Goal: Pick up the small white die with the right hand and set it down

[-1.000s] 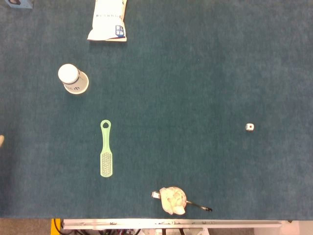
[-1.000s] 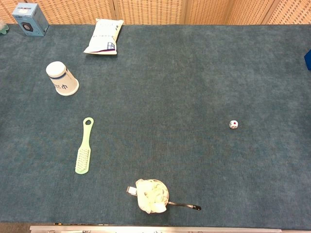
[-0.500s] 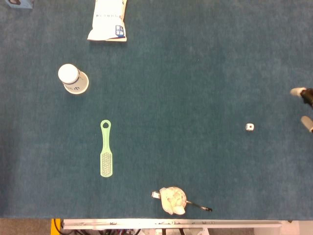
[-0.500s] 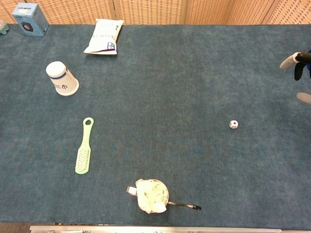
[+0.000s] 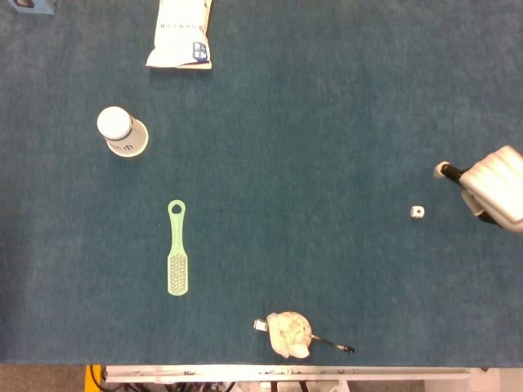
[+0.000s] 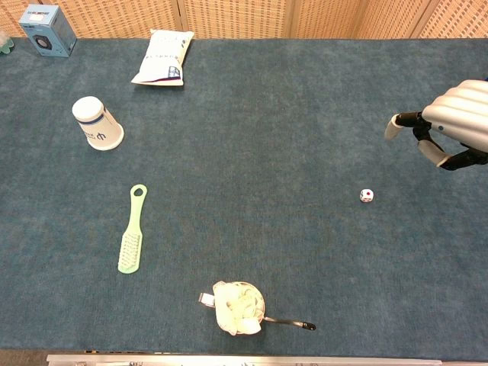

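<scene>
Small white die (image 5: pixel 417 211) with a red pip lies on our dark teal carpeted worktop (image 5: pixel 310 122), toward its right side, well apart from the other things. Our right hand (image 6: pixel 446 126) hovers near it, up and to the right, not touching; its white-tipped fingers (image 6: pixel 393 126) are spread apart and hold nothing. Far to the left we see a pale green plastic brush (image 5: pixel 176 260) and a white paper cup (image 6: pixel 96 122) standing upright.
</scene>
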Robot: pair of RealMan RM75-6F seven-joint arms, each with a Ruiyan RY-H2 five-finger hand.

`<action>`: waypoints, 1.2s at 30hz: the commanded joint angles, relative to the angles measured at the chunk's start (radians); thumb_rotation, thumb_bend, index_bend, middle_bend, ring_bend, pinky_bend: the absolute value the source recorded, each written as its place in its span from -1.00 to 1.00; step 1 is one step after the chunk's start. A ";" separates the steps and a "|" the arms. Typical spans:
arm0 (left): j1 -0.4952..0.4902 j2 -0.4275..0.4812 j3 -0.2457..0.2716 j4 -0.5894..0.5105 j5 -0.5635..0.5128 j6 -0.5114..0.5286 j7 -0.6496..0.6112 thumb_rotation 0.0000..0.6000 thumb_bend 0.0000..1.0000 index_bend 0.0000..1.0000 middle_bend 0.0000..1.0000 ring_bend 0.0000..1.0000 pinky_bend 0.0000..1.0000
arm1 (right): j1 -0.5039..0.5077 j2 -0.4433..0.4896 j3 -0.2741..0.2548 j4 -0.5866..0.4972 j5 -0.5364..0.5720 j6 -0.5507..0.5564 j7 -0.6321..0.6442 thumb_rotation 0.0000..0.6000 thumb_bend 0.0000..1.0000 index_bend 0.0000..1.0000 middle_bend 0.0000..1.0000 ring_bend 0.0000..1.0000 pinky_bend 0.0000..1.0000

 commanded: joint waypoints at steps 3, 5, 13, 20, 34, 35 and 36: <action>0.000 -0.002 -0.002 0.002 -0.007 -0.004 0.010 1.00 -0.61 -0.30 -0.51 -0.64 -0.37 | 0.066 0.037 -0.007 -0.073 0.129 -0.129 -0.075 1.00 1.00 -0.11 0.90 1.00 1.00; -0.001 -0.003 -0.003 0.003 -0.012 -0.006 0.016 1.00 -0.61 -0.30 -0.51 -0.64 -0.37 | 0.083 0.047 -0.012 -0.088 0.168 -0.164 -0.092 1.00 1.00 -0.11 0.94 1.00 1.00; -0.003 -0.003 -0.008 0.008 -0.028 -0.018 0.025 1.00 -0.61 -0.30 -0.51 -0.64 -0.37 | 0.127 0.033 -0.039 -0.093 0.259 -0.210 -0.150 1.00 1.00 -0.11 0.97 1.00 1.00; -0.004 -0.005 -0.015 0.012 -0.046 -0.024 0.026 1.00 -0.61 -0.30 -0.51 -0.64 -0.37 | 0.145 -0.003 -0.059 -0.053 0.272 -0.210 -0.158 1.00 1.00 -0.11 0.98 1.00 1.00; -0.003 0.000 -0.021 0.020 -0.059 -0.028 0.010 1.00 -0.61 -0.30 -0.51 -0.64 -0.37 | 0.175 -0.068 -0.086 0.011 0.290 -0.216 -0.140 1.00 1.00 -0.17 1.00 1.00 1.00; -0.002 0.000 -0.021 0.019 -0.059 -0.028 0.011 1.00 -0.61 -0.30 -0.51 -0.64 -0.37 | 0.177 -0.072 -0.087 0.016 0.291 -0.217 -0.138 1.00 1.00 -0.20 1.00 1.00 1.00; -0.002 0.001 -0.020 0.018 -0.059 -0.028 0.013 1.00 -0.61 -0.30 -0.51 -0.64 -0.37 | 0.180 -0.076 -0.089 0.022 0.292 -0.219 -0.137 1.00 1.00 -0.23 1.00 1.00 1.00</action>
